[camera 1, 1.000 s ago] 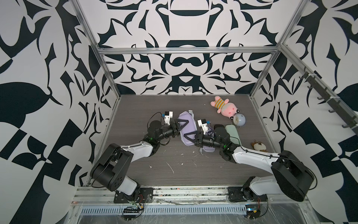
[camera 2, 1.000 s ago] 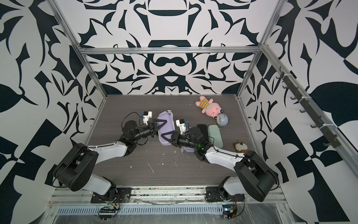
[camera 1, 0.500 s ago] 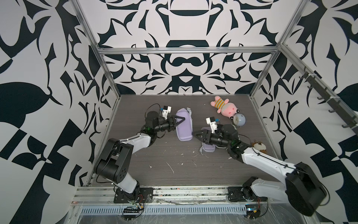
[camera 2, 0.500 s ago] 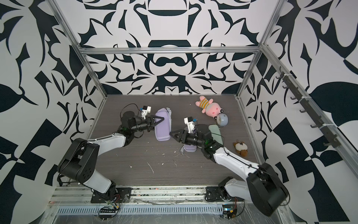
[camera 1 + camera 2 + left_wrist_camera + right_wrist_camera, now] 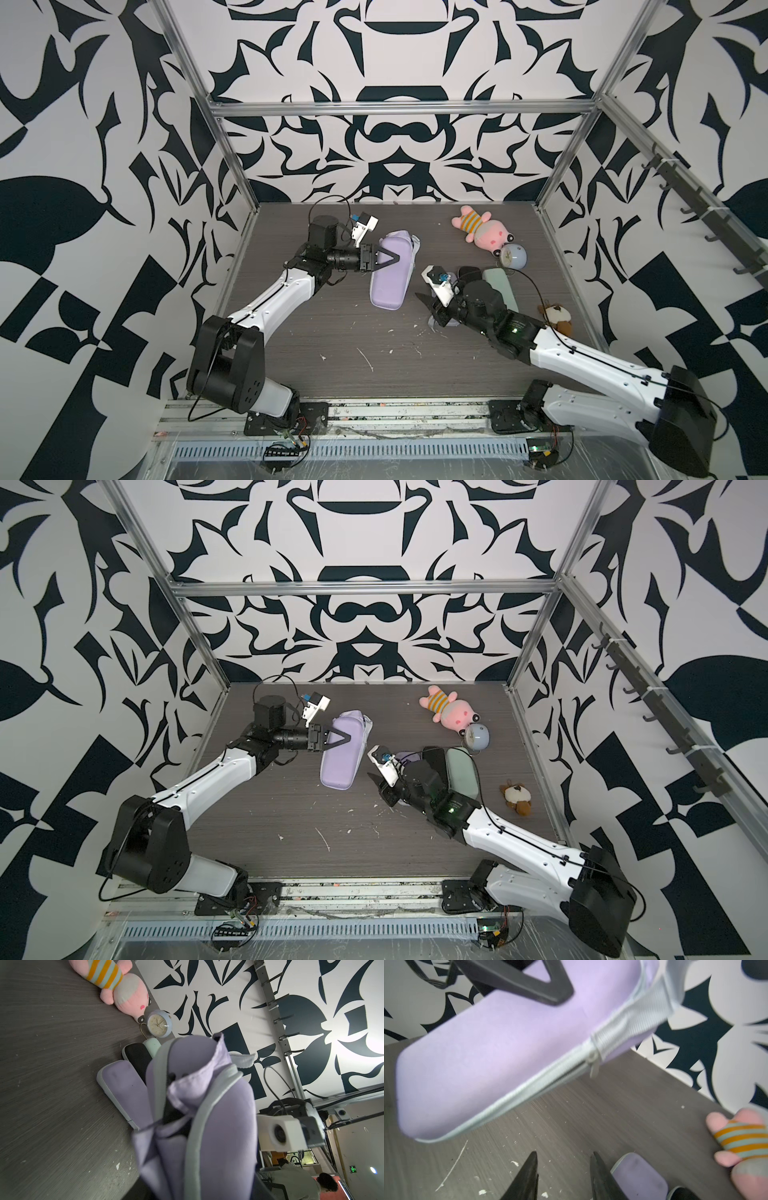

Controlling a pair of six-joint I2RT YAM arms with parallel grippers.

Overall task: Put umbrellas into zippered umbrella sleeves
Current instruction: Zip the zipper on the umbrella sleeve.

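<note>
**A:** Where is the umbrella that is being packed?

**B:** Just left of centre in both top views. The left gripper [image 5: 390,262] pinches the lilac oblong hard-shell sleeve [image 5: 388,286] across its flat sides. The sleeve is tilted and seems to be clear of the dark wood-grain table [image 5: 332,353]. Lilac umbrella fabric [image 5: 193,1088] bulges from its open end.

**A:** Why hold it raised?

**B:** Probably so that the grey zipper pull [image 5: 593,1061], partway along the seam, faces the right gripper [image 5: 564,1159]. That gripper's jaws are spread and empty, near the sleeve but not touching it.

**A:** And the other sleeves?

**B:** A second lilac sleeve [image 5: 122,1084], a black sleeve [image 5: 138,1055] and a mint green sleeve [image 5: 505,282] lie side by side, right of centre.
</note>
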